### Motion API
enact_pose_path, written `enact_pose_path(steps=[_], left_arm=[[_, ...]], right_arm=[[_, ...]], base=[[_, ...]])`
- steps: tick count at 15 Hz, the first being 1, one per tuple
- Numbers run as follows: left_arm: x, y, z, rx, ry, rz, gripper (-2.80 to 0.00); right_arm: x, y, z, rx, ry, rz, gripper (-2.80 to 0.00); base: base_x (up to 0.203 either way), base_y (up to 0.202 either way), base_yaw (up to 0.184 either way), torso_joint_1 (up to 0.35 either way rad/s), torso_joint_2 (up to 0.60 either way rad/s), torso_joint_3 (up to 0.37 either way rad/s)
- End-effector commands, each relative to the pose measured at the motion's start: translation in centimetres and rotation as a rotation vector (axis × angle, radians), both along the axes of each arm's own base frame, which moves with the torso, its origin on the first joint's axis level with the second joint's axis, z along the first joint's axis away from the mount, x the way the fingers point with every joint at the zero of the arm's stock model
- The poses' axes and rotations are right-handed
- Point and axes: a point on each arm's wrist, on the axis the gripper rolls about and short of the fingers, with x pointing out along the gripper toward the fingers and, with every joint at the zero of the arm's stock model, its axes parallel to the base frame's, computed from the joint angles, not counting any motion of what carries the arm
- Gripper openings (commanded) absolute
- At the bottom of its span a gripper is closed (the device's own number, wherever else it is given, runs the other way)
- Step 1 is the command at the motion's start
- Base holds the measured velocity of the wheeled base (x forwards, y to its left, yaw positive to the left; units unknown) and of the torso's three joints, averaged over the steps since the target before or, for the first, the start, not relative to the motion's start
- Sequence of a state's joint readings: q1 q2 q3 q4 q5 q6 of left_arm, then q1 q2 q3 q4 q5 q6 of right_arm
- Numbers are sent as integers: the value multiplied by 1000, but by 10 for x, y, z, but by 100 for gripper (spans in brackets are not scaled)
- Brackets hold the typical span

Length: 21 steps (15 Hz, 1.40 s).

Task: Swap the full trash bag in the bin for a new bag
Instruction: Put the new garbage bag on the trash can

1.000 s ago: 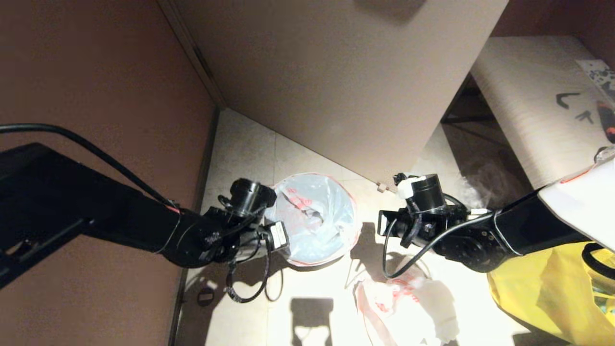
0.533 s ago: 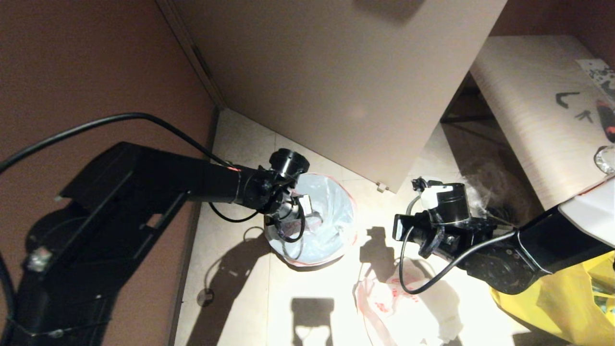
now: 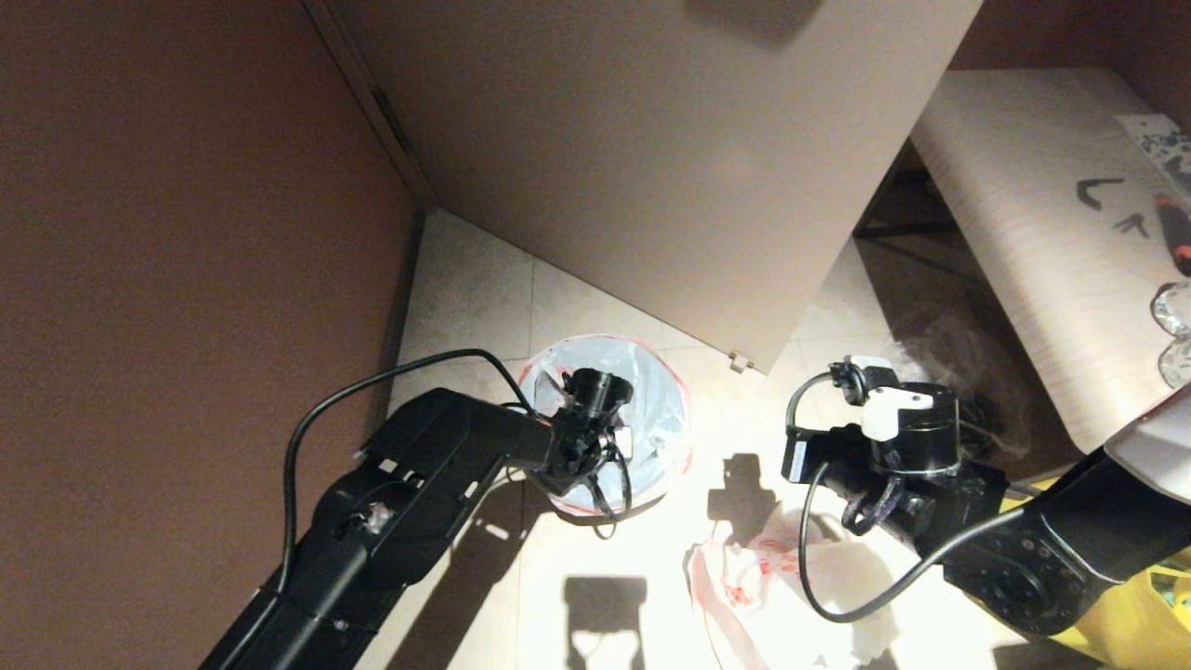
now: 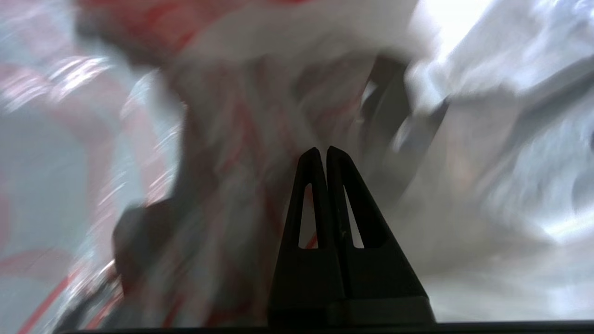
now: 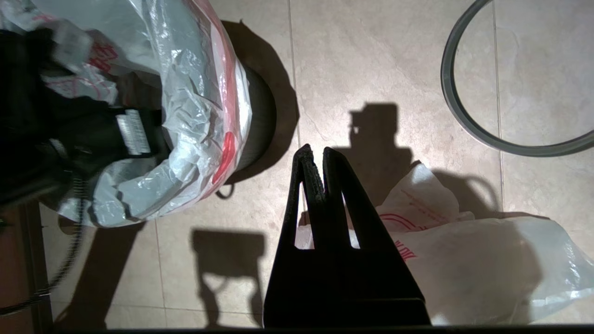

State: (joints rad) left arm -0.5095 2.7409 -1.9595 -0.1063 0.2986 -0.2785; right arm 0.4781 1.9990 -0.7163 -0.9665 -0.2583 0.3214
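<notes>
On the tile floor point(image 3: 475, 288), nearest the robot, lies a crumpled white bag point(image 3: 819, 577) with red print, flat and loose. Just above it hangs the right gripper point(image 5: 315, 155), clenched with nothing between its fingers, pointing down at the floor between that bag and the bin point(image 5: 262, 123). The grey loop is the right arm's own cable, hanging in front of its wrist camera. A bit of yellow tote point(image 3: 1149, 619) shows at the right edge. Farther on, the bin stands near the wall corner, lined with a white, red-trimmed bag point(image 3: 651, 409) folded over its rim. The left gripper point(image 4: 323, 150) reaches down inside this lining, its fingers pressed together, blurred film all around. Whether it pinches any film cannot be told. Beyond stands a counter point(image 3: 1023, 214).
</notes>
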Motion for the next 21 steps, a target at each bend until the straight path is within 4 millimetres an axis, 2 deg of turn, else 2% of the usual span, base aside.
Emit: enact_pose_path(steps=[1,5,8,10,11,13,15,17,19,20,21], left_arm=[[5,-2,-35,14,-40,-26,-280],[7,0,-38,30,-52,-48,-280],[8,-3,-26,18,-100,-32,-280],[2,-4,1,39,-126,11,-280],[-5,-3,27,34,-140,24,-280],[-29,6,77,17,-108,67,-280],[-66,25,107,-23,29,166,-280],[-103,46,109,-47,160,258,-280],[-132,65,111,-105,219,342,-280],[-141,71,107,-160,253,379,0],[-144,74,109,-247,251,386,0]], right_arm=[[-8,-3,3,4,-10,3,-280],[-14,-6,8,5,-18,22,-280],[-16,-4,11,7,-27,30,-280],[-21,-2,18,15,-43,39,-280],[-24,-3,20,16,-45,40,-280],[-22,-7,10,6,-13,24,-280],[-26,-7,1,7,21,25,-280],[-23,-5,-7,44,42,14,-280],[-19,-4,-23,50,61,6,-280],[-17,-3,-33,47,65,6,-280],[-17,-3,-41,46,56,8,-280]], base=[[0,0,0,0,0,0],[0,0,0,0,0,0],[0,0,0,0,0,0],[0,0,0,0,0,0],[0,0,0,0,0,0],[0,0,0,0,0,0],[0,0,0,0,0,0],[0,0,0,0,0,0],[0,0,0,0,0,0],[0,0,0,0,0,0],[0,0,0,0,0,0]])
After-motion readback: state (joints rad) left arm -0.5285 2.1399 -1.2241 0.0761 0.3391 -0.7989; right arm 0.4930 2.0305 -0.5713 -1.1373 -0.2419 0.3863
